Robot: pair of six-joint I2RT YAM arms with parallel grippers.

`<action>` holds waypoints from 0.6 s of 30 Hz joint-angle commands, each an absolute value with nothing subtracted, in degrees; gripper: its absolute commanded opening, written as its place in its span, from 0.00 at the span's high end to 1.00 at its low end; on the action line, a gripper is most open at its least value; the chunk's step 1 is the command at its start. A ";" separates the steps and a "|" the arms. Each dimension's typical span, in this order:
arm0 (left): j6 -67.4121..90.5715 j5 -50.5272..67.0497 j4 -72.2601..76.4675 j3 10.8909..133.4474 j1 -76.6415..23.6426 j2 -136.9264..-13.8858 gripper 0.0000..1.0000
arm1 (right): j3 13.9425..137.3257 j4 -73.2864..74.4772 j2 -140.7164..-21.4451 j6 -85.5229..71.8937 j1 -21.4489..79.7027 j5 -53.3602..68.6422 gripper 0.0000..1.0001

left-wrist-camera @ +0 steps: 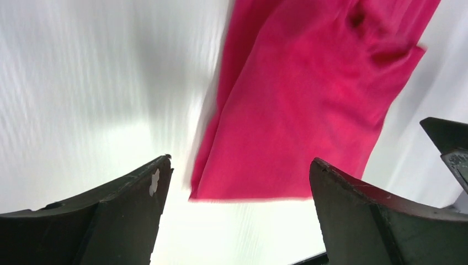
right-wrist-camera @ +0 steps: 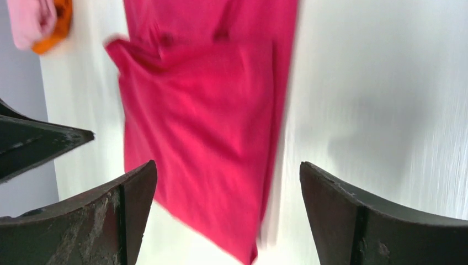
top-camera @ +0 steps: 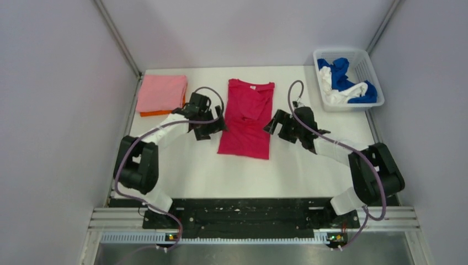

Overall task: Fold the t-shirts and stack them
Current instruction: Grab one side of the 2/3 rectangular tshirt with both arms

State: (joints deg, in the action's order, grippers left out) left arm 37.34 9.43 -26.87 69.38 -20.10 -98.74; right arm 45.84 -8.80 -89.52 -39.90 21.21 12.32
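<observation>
A crimson-pink t-shirt (top-camera: 247, 118) lies folded lengthwise into a long strip in the middle of the table; it also shows in the left wrist view (left-wrist-camera: 309, 105) and the right wrist view (right-wrist-camera: 209, 121). My left gripper (top-camera: 212, 128) hovers at its left edge, open and empty. My right gripper (top-camera: 278, 126) hovers at its right edge, open and empty. A folded light pink shirt (top-camera: 161, 93) lies on a folded orange shirt (top-camera: 154, 114) at the back left. Blue (top-camera: 341, 72) and white (top-camera: 336, 95) shirts lie crumpled in the basket.
The white mesh basket (top-camera: 368, 69) stands at the back right corner. Grey walls close in both sides and the back. The white table (top-camera: 232, 176) has bare surface in front of the crimson shirt.
</observation>
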 commanded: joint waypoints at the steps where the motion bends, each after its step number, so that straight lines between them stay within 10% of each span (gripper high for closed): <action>1: 38.77 11.70 -23.05 57.42 -20.46 -87.31 0.01 | 34.93 -9.95 -80.38 -45.35 24.39 11.50 0.01; 18: 42.35 15.07 -16.92 48.06 -20.95 -92.40 0.37 | 25.36 -15.03 -76.04 -51.43 33.08 7.89 0.19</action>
